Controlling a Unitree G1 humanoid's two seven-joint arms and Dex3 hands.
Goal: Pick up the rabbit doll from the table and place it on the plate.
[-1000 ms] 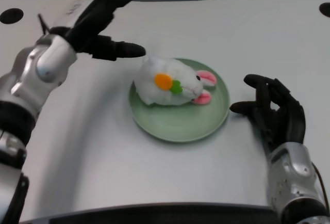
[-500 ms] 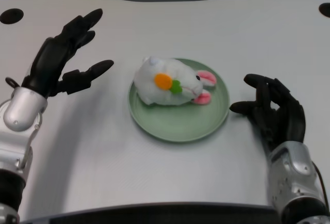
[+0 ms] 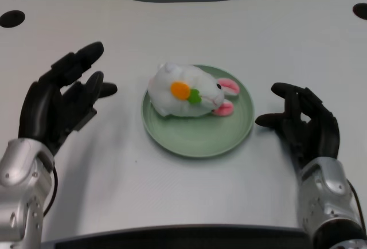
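Observation:
The white rabbit doll (image 3: 186, 91), with pink ears and an orange carrot on its side, lies on the green plate (image 3: 198, 137) at the middle of the table. Its rear overhangs the plate's left rim a little. My left hand (image 3: 60, 100) hovers to the left of the plate, apart from the doll, fingers spread and holding nothing.
My right hand (image 3: 304, 123) rests on the table just right of the plate. Dark round holes sit at the far left (image 3: 11, 18) and far right (image 3: 361, 10) corners of the white table. The table's front edge runs along the bottom.
My left hand has pulled back from beside the doll, moving left and toward me, lowering to the table's left side. The doll stays on the plate.

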